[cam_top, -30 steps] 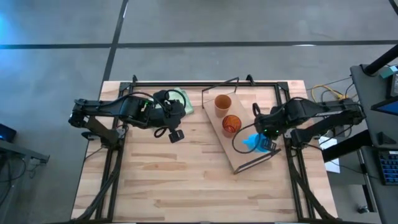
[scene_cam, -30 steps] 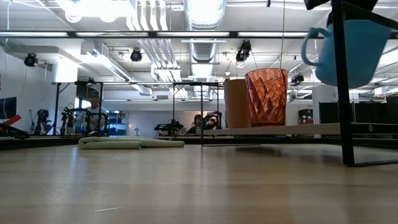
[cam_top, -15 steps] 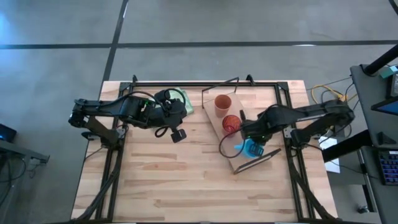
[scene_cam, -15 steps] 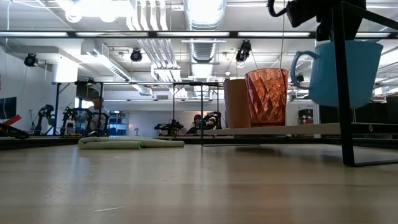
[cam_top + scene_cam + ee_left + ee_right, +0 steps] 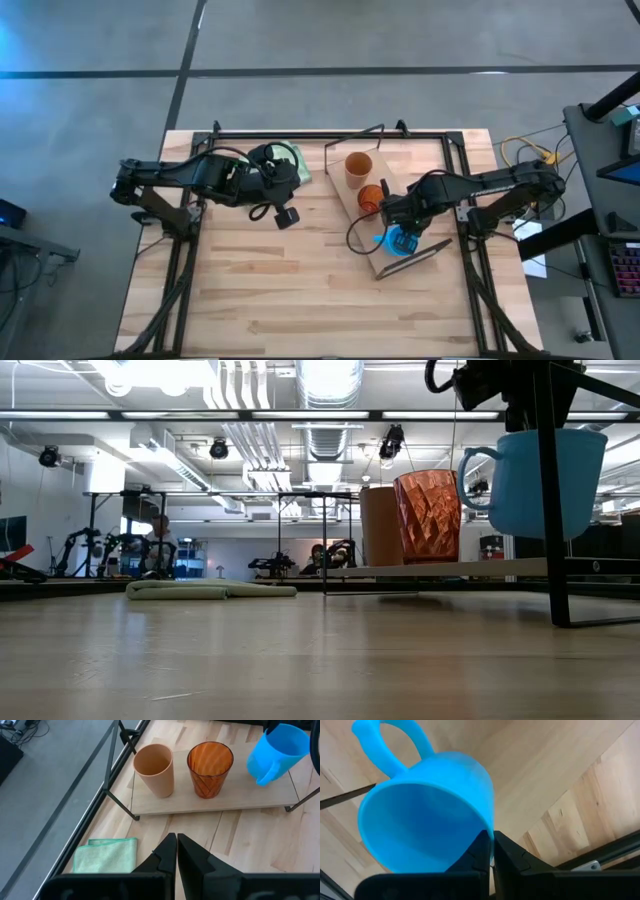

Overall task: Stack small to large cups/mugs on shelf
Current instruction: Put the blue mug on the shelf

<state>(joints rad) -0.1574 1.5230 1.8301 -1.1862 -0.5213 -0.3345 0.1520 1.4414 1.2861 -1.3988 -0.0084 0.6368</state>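
Note:
The light wooden shelf [image 5: 348, 198] lies slanted at the table's right middle. A tan-orange cup [image 5: 357, 167] and a translucent red-orange cup [image 5: 372, 196] stand upright on its board [image 5: 225, 802]. My right gripper [image 5: 491, 851] is shut on the bright blue mug [image 5: 398, 240] above the board, right beside the red-orange cup [image 5: 428, 515]. My left gripper [image 5: 285, 215] is shut and empty over the table's left middle, and it faces the shelf. My right gripper holds the mug's rim [image 5: 487, 832] on the side about opposite the handle [image 5: 395, 745]. One finger is inside the mug and one outside. The fingers come from above, pointing down. The mug [image 5: 545, 480] hangs almost upright, mouth up, clear of the board [image 5: 450, 569].
A pale green folded cloth [image 5: 293, 160] lies at the table's far left, behind my left gripper. Thin dark wire frames [image 5: 545, 560] stand at the shelf's two ends. Bare tabletop [image 5: 290, 300] fills the near half.
My right gripper has carried the blue mug down and toward the table's left, over the shelf board and up close to the red-orange cup. The mug has gone from tilted to almost upright and stays clear of the board.

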